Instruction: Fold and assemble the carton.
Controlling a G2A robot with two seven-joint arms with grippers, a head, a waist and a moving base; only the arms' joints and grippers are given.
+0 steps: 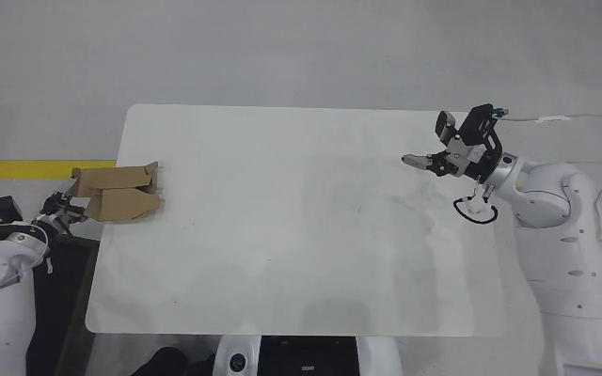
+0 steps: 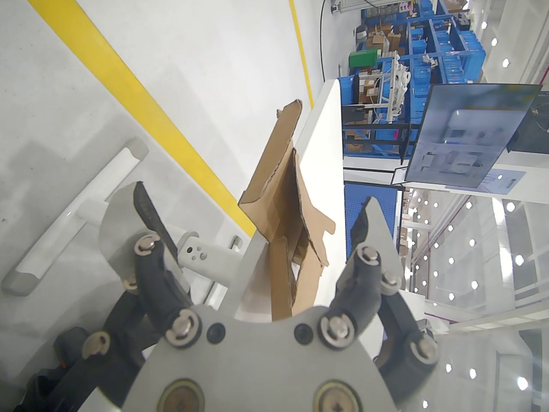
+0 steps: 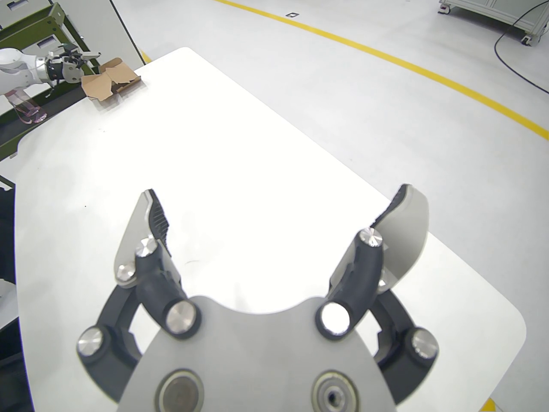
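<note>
A brown, partly folded carton [image 1: 118, 193] lies at the left edge of the white table [image 1: 301, 235], with one end hanging over that edge. My left gripper [image 1: 68, 205] sits just off the table beside that end. In the left wrist view the gripper [image 2: 255, 199] is open, and the carton [image 2: 279, 199] stands between and just beyond its spread fingers; I cannot tell if they touch. My right gripper [image 1: 414, 162] hovers over the table's right side, far from the carton. It is open [image 3: 276, 195] with nothing between its fingers. The right wrist view shows the carton [image 3: 109, 83] far off, with the left gripper [image 3: 85, 59] next to it.
A wide bare stretch of table top [image 3: 236, 152] separates the two arms. A yellow floor line [image 1: 38, 167] runs past the table's left side. A green cart [image 3: 43, 19] stands beyond the left arm. The table's white frame bar [image 2: 73, 220] lies below the left gripper.
</note>
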